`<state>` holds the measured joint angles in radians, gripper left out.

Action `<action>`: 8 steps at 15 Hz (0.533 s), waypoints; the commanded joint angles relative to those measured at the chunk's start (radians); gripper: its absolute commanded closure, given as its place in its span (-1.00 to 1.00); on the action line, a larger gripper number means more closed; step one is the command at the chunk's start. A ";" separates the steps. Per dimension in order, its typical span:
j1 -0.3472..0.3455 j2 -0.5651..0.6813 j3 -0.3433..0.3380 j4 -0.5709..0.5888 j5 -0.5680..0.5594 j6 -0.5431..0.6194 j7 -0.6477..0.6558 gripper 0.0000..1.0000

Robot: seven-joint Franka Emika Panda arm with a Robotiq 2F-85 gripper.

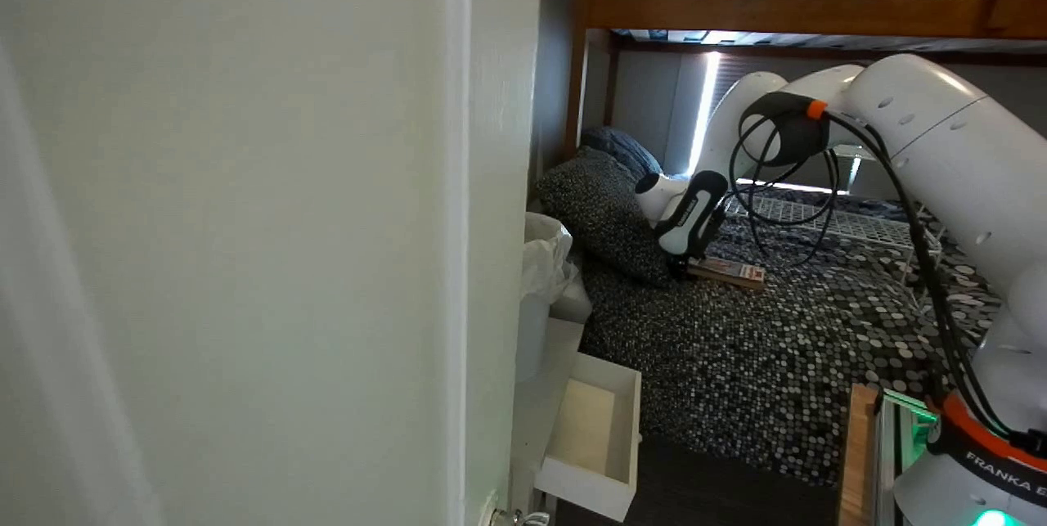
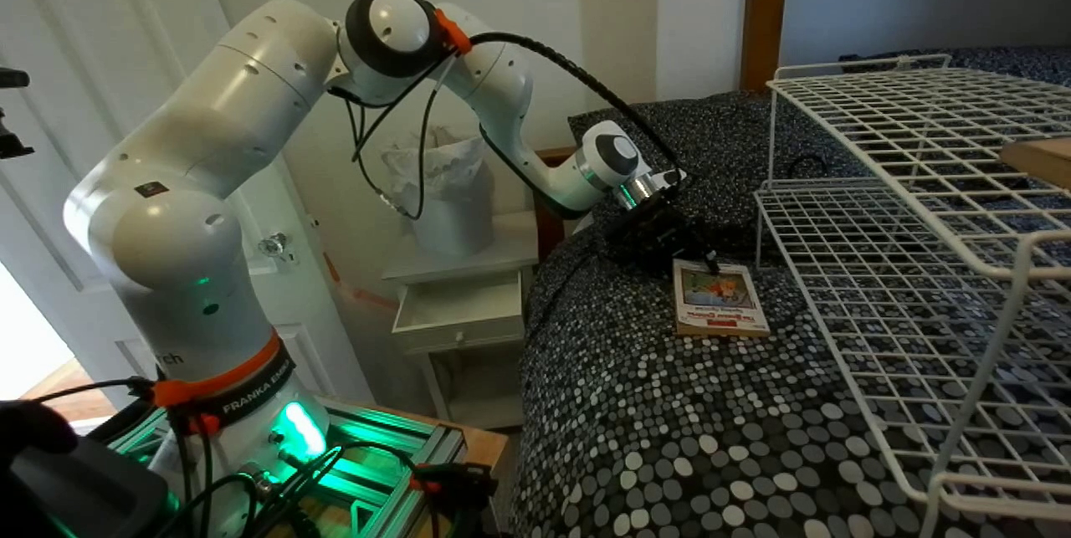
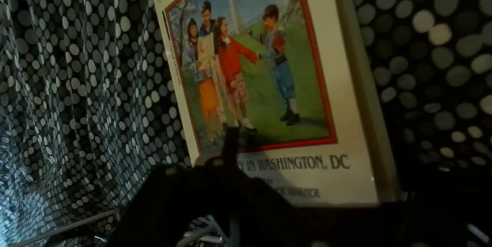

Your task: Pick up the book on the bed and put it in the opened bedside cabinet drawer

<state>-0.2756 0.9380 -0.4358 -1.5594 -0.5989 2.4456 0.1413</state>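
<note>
You're likely grabbing the book [image 2: 719, 300]; can't tell if your gripper [image 2: 710, 261] pinches it. Squeeze, then lift left, to the drawer [image 2: 485, 332].

The book [image 2: 719, 300] lies flat, cover up, on the far part of the bed [image 2: 627, 404]. Its pale cover carries a red-framed picture of four children on a green lawn before a white obelisk and blue sky, with "IN WASHINGTON, DC" printed beneath; in the wrist view a cream page edge shows along the right side. The bed wears a dark cover strewn with grey and white spots. Just beside it, on the left, stands the bedside cabinet [image 2: 512, 245], narrow, low and white. Its drawer [image 1: 586, 428] is pulled out, white-fronted and cream inside. In both exterior views the book lies well apart from the drawer, to its right.
</note>
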 commanded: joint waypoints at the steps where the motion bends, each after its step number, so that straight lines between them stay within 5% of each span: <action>1: 0.012 0.053 -0.023 0.045 0.009 -0.018 0.010 -0.01; 5: 0.027 0.026 -0.031 0.008 0.001 -0.009 0.010 0.59; 8: 0.045 -0.005 -0.044 -0.033 -0.009 -0.001 0.016 0.86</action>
<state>-0.2577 0.9571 -0.4599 -1.5420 -0.5999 2.4444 0.1413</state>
